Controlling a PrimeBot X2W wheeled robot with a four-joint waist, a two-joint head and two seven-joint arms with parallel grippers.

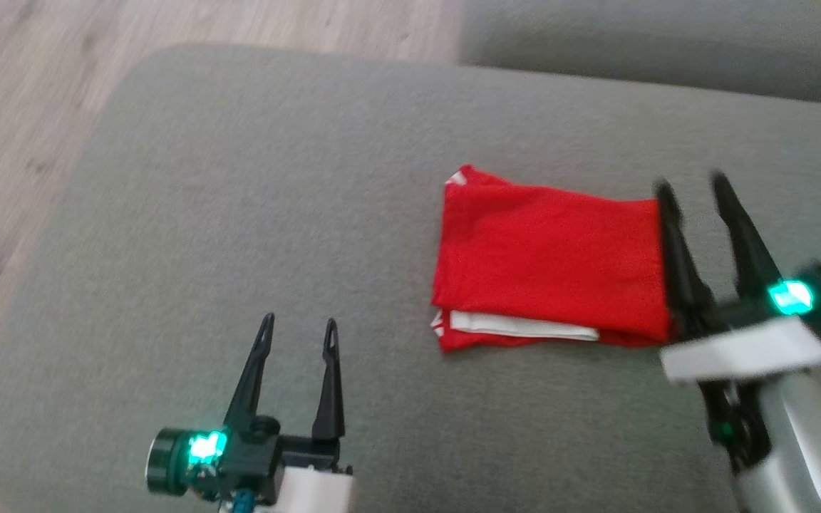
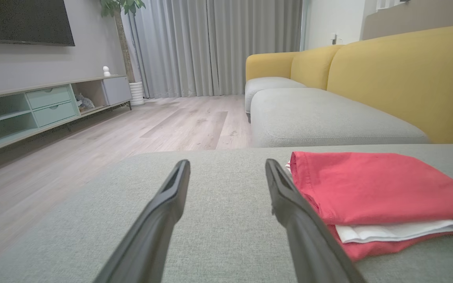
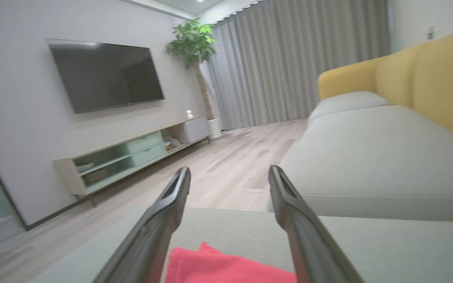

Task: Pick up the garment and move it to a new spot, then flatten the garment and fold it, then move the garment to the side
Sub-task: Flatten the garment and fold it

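On a grey woven sofa cushion (image 1: 239,214) with rounded corners, a red garment (image 1: 549,263) lies folded into a flat, roughly square stack. A white layer shows along its near edge and a small white patch at its far left corner. The cloth looks soft and matte, with a stitched hem on the fold.

The left gripper (image 1: 298,324) hangs over bare cushion, well apart from the garment's left side. Its long, dark, tapering fingers are spread wide with nothing between them; in the left wrist view the stack sits just to their right. The right gripper (image 1: 692,184) stands at the garment's right edge, its fingers also spread wide and empty. The inner finger overlaps that edge in the blurred head view, and whether it touches cannot be told.

Pale wood-plank floor (image 1: 26,107) borders the cushion, and a yellow upholstered backrest (image 2: 407,78) rises behind it.
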